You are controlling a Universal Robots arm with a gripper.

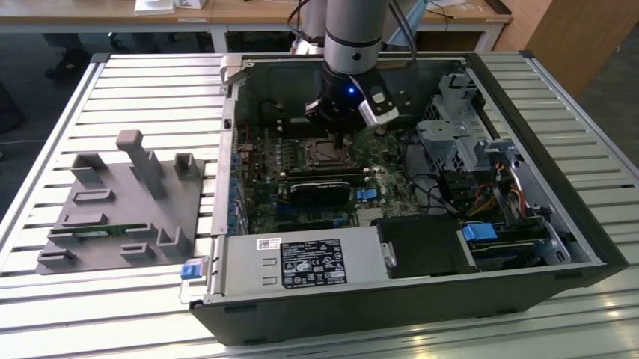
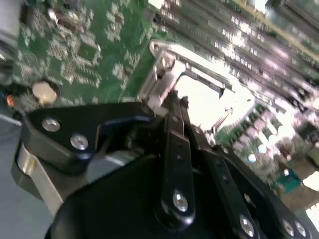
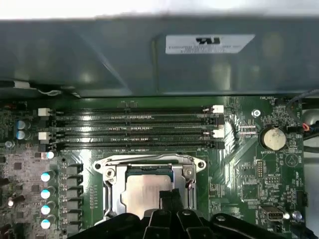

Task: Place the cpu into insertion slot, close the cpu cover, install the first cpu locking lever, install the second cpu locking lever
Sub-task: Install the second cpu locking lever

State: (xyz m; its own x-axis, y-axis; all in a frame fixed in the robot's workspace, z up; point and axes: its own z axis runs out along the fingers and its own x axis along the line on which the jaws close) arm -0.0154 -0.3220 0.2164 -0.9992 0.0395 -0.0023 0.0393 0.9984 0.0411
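**Gripper over the socket, chip seated**

The gripper point(image 1: 352, 114) hangs inside the open computer case point(image 1: 559, 224), just above the insertion slot point(image 1: 325, 152); in both wrist views its fingers point(image 3: 168, 199) look pressed together with nothing between them; the cpu point(image 3: 147, 191) lies in the slot, framed by the silvery cpu cover point(image 3: 149, 163), beside the long memory slots point(image 3: 134, 130).

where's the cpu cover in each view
Exterior view: cpu cover at mid-motherboard, just below the gripper.
First wrist view: silvery frame below the long black slots.
Second wrist view: bright frame beyond the gripper.
Shared landmark: the coin battery.
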